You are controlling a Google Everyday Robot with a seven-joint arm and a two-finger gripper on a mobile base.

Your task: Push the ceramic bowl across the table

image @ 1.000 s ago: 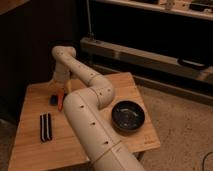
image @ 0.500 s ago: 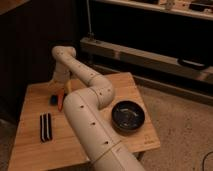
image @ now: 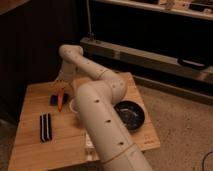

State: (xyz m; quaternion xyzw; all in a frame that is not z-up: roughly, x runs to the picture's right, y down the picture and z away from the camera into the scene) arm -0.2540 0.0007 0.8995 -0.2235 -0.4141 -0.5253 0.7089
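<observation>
Gripper (image: 61,94) L, arm (image: 100,120) btwn, bowl (image: 131,116) R

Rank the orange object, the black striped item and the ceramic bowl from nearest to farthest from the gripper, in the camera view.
The gripper hangs over the far left of the table.
1. Orange object, just below it.
2. Black striped item, toward the front left.
3. Ceramic bowl, on the right side.

Ceramic bowl (image: 129,115) on table (image: 31,100), gripper (image: 62,90) apart
</observation>
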